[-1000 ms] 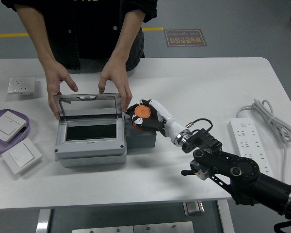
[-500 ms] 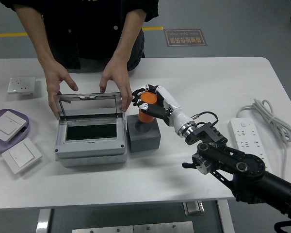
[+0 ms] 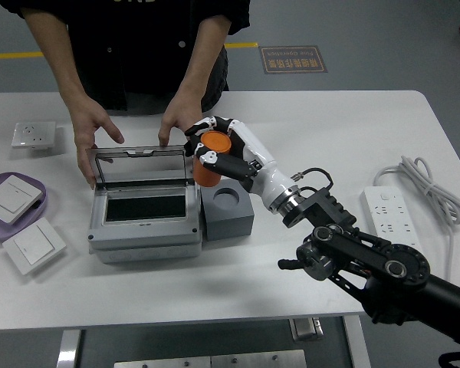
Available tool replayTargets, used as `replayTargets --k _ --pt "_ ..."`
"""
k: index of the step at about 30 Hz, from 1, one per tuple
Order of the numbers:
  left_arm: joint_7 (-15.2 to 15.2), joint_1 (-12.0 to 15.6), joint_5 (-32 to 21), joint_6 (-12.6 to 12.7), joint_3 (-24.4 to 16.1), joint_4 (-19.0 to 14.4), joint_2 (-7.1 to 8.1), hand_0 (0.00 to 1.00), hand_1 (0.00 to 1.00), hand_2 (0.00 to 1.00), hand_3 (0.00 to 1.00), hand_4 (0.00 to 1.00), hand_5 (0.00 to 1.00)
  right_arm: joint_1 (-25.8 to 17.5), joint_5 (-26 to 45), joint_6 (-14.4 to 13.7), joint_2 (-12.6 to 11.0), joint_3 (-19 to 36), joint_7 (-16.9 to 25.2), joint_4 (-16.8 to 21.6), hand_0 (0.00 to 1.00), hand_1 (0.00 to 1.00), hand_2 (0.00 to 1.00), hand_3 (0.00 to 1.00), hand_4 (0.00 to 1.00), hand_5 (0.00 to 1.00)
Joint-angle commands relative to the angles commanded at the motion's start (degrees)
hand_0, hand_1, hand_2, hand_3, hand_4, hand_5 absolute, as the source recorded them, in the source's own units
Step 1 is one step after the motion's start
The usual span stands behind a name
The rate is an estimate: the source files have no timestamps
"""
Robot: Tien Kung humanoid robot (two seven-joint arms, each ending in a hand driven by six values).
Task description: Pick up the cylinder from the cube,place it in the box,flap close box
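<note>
Your right robot hand [image 3: 213, 152] is pinching the orange cylinder [image 3: 209, 162] in curled fingers, holding it clear above the grey cube [image 3: 228, 211], just beside the open box [image 3: 143, 208] whose lid [image 3: 141, 168] a person's hands [image 3: 93, 132] are propping up.

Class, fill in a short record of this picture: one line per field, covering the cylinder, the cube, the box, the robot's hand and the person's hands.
Cylinder: orange cylinder lifted clear of the cube, held above the box's right edge
Cube: dark grey cube right of the box, round socket on top empty
Box: grey plastic box, clear hinged lid standing open
Right hand: black-and-white right hand shut on the cylinder
Left hand: not in view
Person: both hands on the lid, holding it open
</note>
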Motion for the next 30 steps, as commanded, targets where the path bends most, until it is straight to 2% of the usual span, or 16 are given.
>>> replayTargets --k 5,6,8,11,12,18,21,26,29,30 --pt "0.0 0.34 -0.7 0.05 0.67 0.01 -0.03 0.66 0.673 0.606 0.678 0.698 0.35 2.32 8.32 2.51 -0.48 -3.27 0.04 6.06 0.369 0.277 0.296 0.198 0.002 0.002" --pt "-0.02 0.37 -0.86 0.06 0.83 0.02 0.0 0.66 0.673 0.607 0.678 0.698 0.355 2.82 9.5 2.53 -0.44 -3.62 -0.27 6.78 0.111 0.209 0.284 0.193 0.002 0.002" --pt "-0.06 0.4 -1.19 0.06 1.15 0.05 0.14 0.66 0.673 0.607 0.678 0.698 0.355 4.28 10.42 1.72 -0.06 -4.4 -2.08 7.56 0.111 0.209 0.284 0.193 0.002 0.002" --pt "-0.12 0.32 -1.27 0.01 1.24 0.08 0.33 0.66 0.673 0.607 0.678 0.698 0.355 6.25 7.4 0.08 0.85 -5.68 -5.18 7.12 0.111 0.209 0.284 0.193 0.002 0.002" --pt "-0.13 0.26 -1.24 -0.01 1.22 0.08 0.39 0.66 0.673 0.607 0.68 0.703 0.364 6.9 6.34 -0.22 1.2 -6.26 -6.22 6.81 0.042 0.169 0.268 0.191 0.002 0.002" --pt "-0.08 -0.05 -1.09 -0.05 1.29 0.05 0.49 0.659 0.673 0.608 0.68 0.705 0.378 10.57 -0.41 -0.68 3.0 -10.32 -11.11 4.66 0.018 0.153 0.246 0.184 0.002 0.002" --pt "-0.07 -0.23 -1.23 -0.06 1.52 0.06 0.6 0.659 0.673 0.608 0.68 0.705 0.378 11.55 -5.98 0.09 4.04 -10.7 -14.82 2.95 0.018 0.153 0.246 0.184 0.002 0.002" --pt "0.02 -0.52 -1.48 -0.07 1.93 0.1 0.52 0.659 0.673 0.609 0.681 0.707 0.381 11.55 -16.96 5.15 4.6 -7.95 -22.65 0.2 0.002 0.139 0.222 0.174 0.002 0.002" --pt "0.12 -0.62 -1.46 -0.08 1.99 0.1 0.44 0.659 0.673 0.609 0.681 0.707 0.381 11.62 -23.49 5.62 4.7 -7.14 -26.3 -0.73 0.002 0.139 0.222 0.174 0.002 0.002" --pt "0.15 -0.67 -1.36 -0.1 1.9 0.1 0.43 0.659 0.673 0.609 0.681 0.708 0.382 11.56 -25.73 5.38 4.77 -7.04 -26.72 -1.17 0.023 0.148 0.254 0.18 0.002 0.002"
